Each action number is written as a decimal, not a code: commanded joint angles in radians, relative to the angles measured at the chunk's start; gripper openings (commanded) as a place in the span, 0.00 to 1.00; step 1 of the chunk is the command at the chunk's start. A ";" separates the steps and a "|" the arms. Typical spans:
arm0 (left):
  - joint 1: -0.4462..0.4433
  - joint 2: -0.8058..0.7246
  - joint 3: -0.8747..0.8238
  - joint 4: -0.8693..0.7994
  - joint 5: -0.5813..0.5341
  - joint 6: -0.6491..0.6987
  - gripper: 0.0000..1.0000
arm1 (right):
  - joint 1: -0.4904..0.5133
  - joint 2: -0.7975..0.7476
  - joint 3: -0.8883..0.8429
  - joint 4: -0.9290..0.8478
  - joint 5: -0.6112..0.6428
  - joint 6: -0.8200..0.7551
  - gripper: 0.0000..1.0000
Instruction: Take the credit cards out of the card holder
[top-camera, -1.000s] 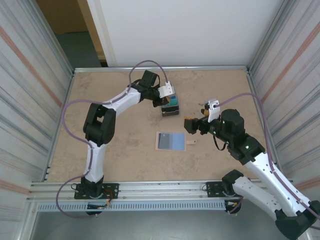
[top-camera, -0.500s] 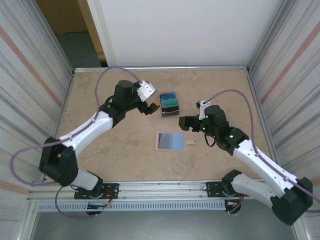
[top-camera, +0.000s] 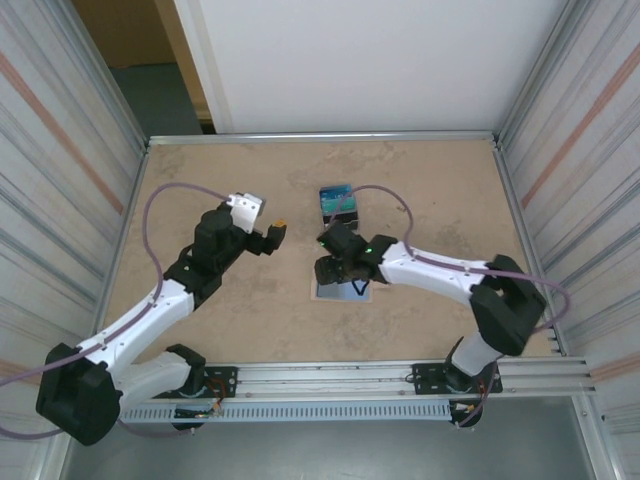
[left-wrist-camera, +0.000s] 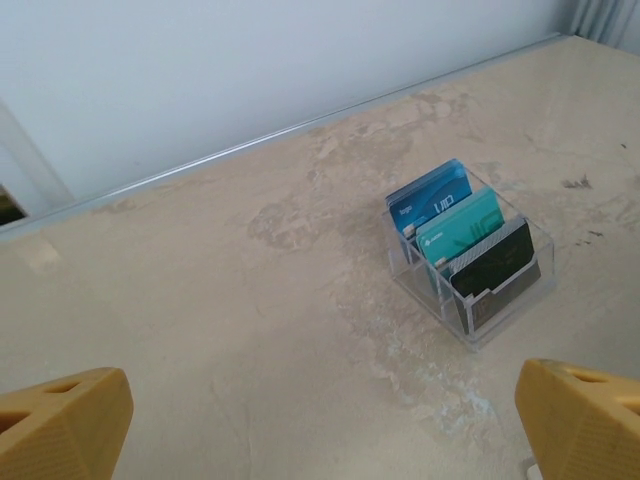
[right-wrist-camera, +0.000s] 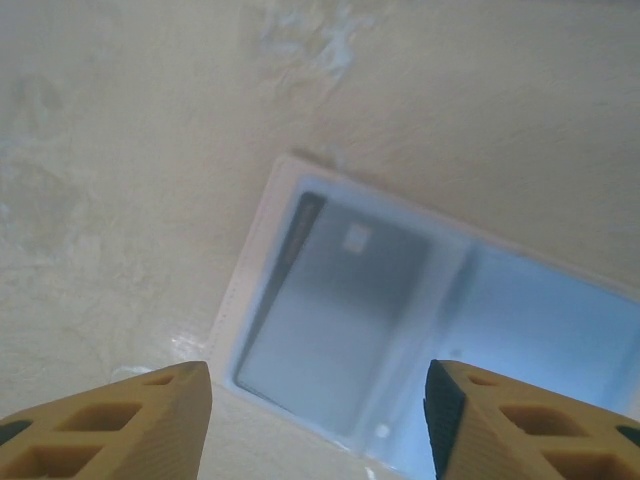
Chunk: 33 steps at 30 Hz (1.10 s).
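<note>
The clear card holder (left-wrist-camera: 505, 305) stands on the table with a blue credit card (left-wrist-camera: 430, 205), a teal one (left-wrist-camera: 462, 228) and a black one (left-wrist-camera: 495, 262) upright in its slots. From above, the card holder (top-camera: 338, 203) sits at mid-table. My left gripper (top-camera: 270, 238) hangs open to its left, well apart from it, with nothing between its orange fingertips (left-wrist-camera: 60, 425). My right gripper (top-camera: 335, 270) hovers low over a flat white-rimmed tray (right-wrist-camera: 250, 270) in which a grey-blue card (right-wrist-camera: 330, 300) lies. Its jaws stand apart over the tray's back left part, holding nothing.
Metal rails edge the beige table, with corrugated walls on both sides and a white wall at the back. The right arm's purple cable (top-camera: 400, 205) arches just right of the card holder. Bare tabletop (left-wrist-camera: 250, 330) lies between the left gripper and the holder.
My left gripper opened at the holder and drew back to the left and nearer. The right arm swung left over the flat tray, its jaws narrowing.
</note>
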 joint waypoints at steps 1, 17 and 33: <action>0.012 -0.027 -0.052 0.073 -0.050 -0.061 0.99 | 0.034 0.088 0.085 -0.100 0.017 0.035 0.55; 0.012 -0.007 -0.061 0.065 -0.127 -0.073 0.99 | 0.051 0.264 0.145 -0.140 0.015 0.056 0.49; 0.012 -0.028 -0.048 0.033 -0.103 -0.074 0.99 | 0.042 0.233 0.098 -0.133 0.044 0.077 0.31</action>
